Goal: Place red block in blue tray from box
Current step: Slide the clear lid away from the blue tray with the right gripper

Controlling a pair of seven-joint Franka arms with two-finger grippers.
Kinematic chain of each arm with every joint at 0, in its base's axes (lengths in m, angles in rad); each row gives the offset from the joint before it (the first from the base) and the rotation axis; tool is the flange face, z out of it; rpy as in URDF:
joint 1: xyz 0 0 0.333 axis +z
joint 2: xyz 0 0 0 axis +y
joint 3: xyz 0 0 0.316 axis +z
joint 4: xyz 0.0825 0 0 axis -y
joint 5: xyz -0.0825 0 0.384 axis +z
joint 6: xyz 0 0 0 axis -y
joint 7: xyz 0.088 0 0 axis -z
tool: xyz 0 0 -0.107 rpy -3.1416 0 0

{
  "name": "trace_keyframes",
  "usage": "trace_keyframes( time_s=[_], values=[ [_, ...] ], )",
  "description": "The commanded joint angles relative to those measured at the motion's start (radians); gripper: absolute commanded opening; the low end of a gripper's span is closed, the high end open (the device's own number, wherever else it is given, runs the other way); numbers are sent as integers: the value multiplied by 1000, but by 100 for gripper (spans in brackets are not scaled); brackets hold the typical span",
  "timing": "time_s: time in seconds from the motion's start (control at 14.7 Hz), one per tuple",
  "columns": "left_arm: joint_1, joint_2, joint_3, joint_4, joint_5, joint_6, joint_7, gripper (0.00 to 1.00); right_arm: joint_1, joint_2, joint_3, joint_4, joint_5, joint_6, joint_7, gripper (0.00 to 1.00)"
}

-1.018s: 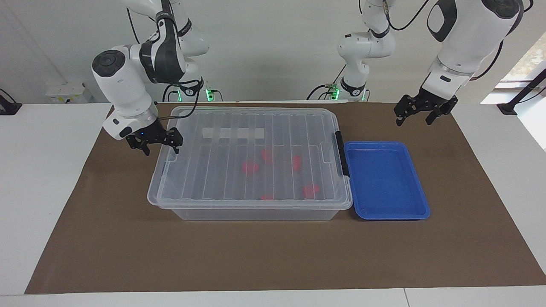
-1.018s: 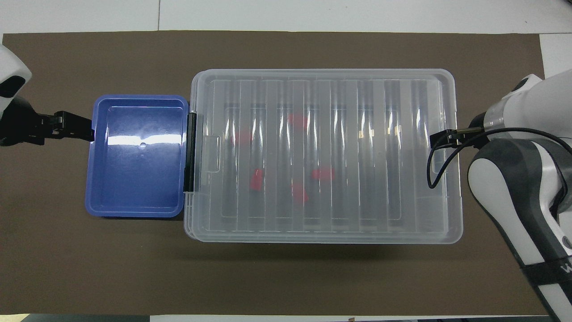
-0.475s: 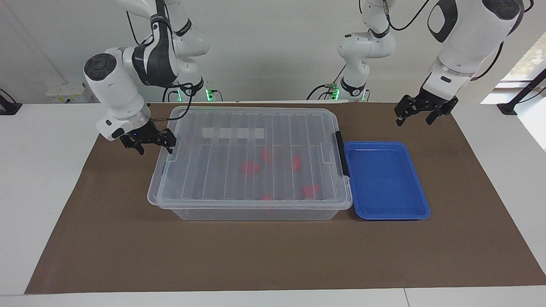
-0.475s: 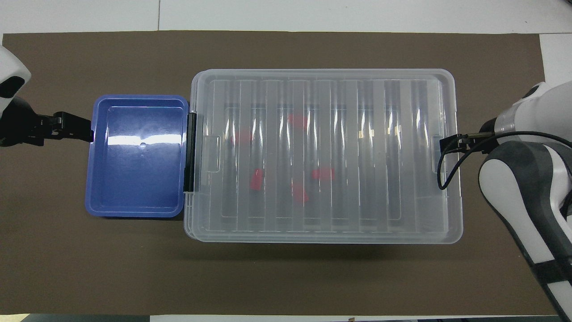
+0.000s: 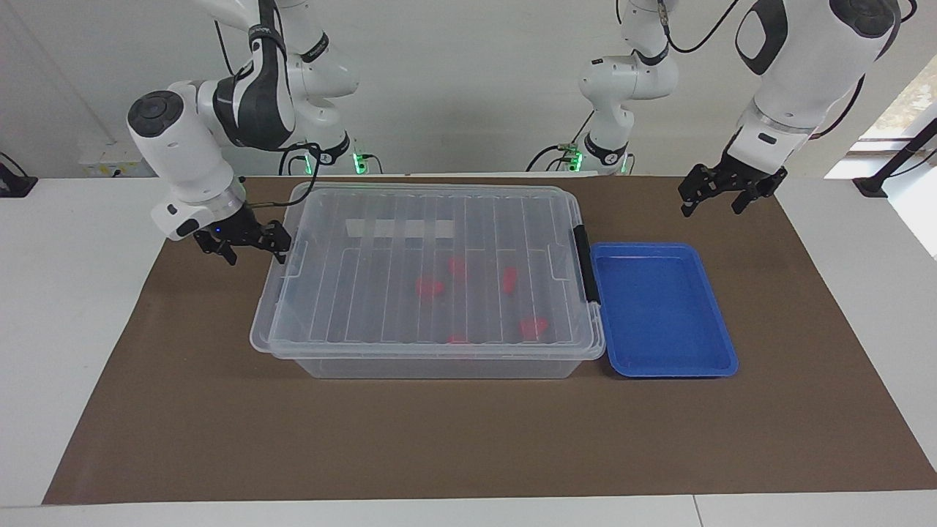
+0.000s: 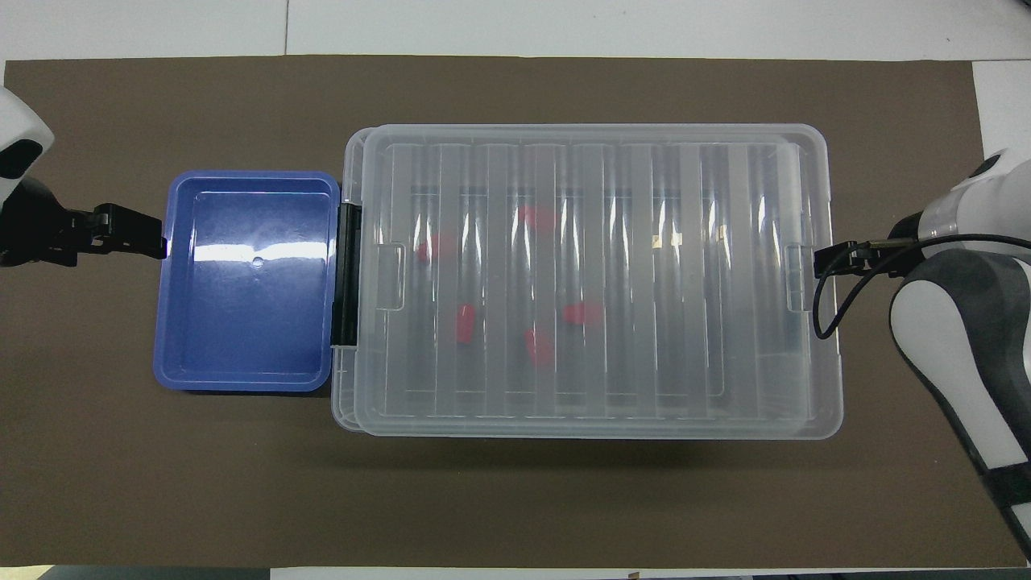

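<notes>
The box stands mid-table under its ribbed clear lid, with a black latch at the end toward the left arm. The lid sits shifted toward the right arm's end and overhangs there. Several small red blocks lie inside, blurred by the lid, also in the overhead view. The blue tray lies empty against the latch end. My right gripper is at the lid's end edge with fingers spread, one finger at the lid. My left gripper hangs open above the mat near the tray.
A brown mat covers the table under everything. White table shows at both ends. The right arm's forearm and a looping cable hang over the mat beside the box.
My right gripper has moved away from the box toward its own end of the table. The lid has slid a little the same way. The left gripper has stayed put.
</notes>
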Motion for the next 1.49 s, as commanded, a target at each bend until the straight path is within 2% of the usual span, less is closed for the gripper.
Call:
trace_keyframes(
  time_s=[0.0, 1.43],
  values=[
    [-6, -17, 5, -19, -4, 2, 0, 100, -35, -25, 7, -32, 0, 24, -42, 100],
    [-3, -23, 5, -36, -4, 17, 11, 100, -158, -22, 6, -31, 0, 47, -238, 100]
  ],
)
